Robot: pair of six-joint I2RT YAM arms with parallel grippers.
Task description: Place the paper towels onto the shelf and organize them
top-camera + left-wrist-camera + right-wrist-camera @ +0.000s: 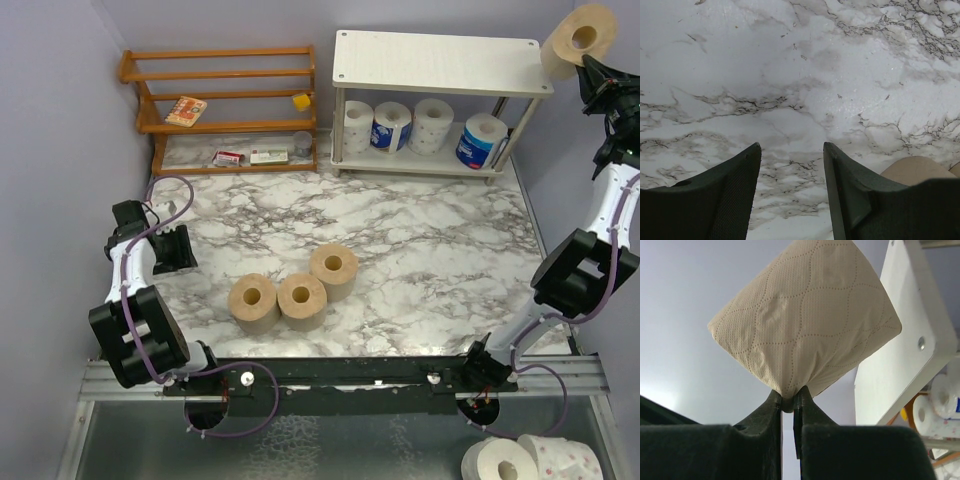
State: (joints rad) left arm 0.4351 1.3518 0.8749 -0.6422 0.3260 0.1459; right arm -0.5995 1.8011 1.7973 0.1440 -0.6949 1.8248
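My right gripper (590, 62) is shut on a tan paper towel roll (580, 38), pinching its edge and holding it high beside the right end of the white shelf (440, 50). In the right wrist view the gripper (788, 400) pinches the roll (810, 320) next to the shelf's top board (910, 340). Three tan rolls (292, 290) stand on the marble table. Two white dotted rolls (432, 122) and two blue-and-white wrapped rolls (482, 140) sit on the lower tier. My left gripper (170, 248) is open and empty at the table's left; it (791, 155) hovers over marble.
An orange-brown slatted wooden rack (225, 105) with small items stands at the back left. Purple walls close in the left, back and right. Two more white rolls (530, 460) lie below the table's front rail at the bottom right.
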